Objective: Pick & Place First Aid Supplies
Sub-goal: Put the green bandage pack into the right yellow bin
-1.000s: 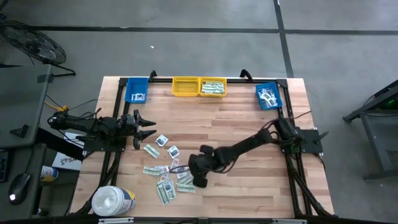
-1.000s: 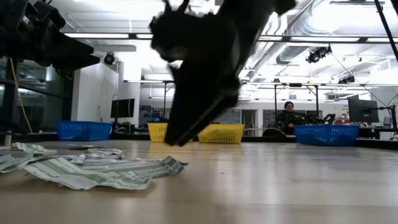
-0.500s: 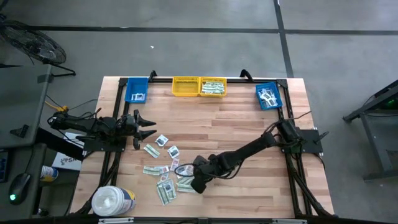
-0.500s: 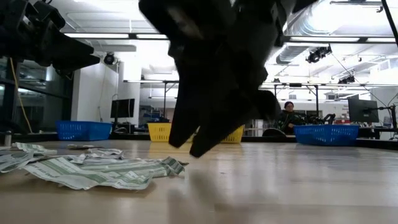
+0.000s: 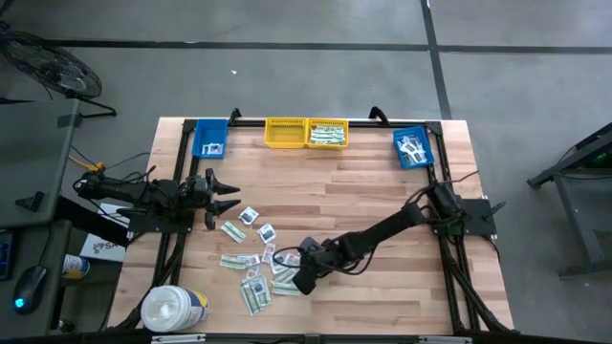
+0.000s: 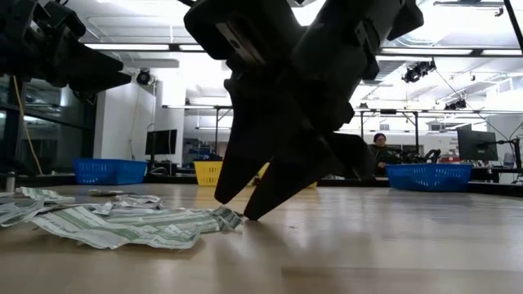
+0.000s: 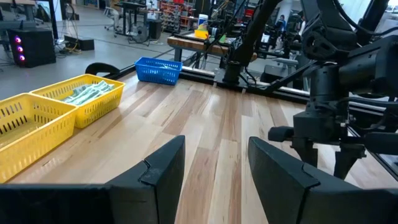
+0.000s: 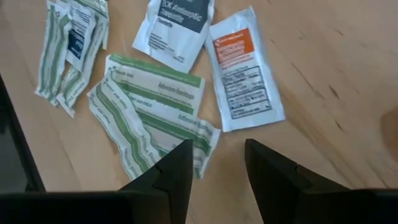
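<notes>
the right gripper [image 5: 298, 279], jaws apart and empty, hung low over the packets [image 5: 253, 268] scattered near the counter's [image 5: 382, 182] front-left corner, a green-striped strip [image 8: 155, 118] lying just ahead of its tips; the left gripper [image 5: 227, 198], also apart, waited by the left edge.

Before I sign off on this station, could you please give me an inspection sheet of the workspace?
Surface: wooden table, bare over its right half.
Job's things: paper packets scattered front left; some already in the yellow bins and blue bins.
Clutter: white tub at the front-left corner.
Grippers: right gripper open, low over the packets' edge, holding nothing; left gripper open, waiting at the left edge.
Cables: a cable near the right arm's base.
Surroundings: a person seated beyond the table.
</notes>
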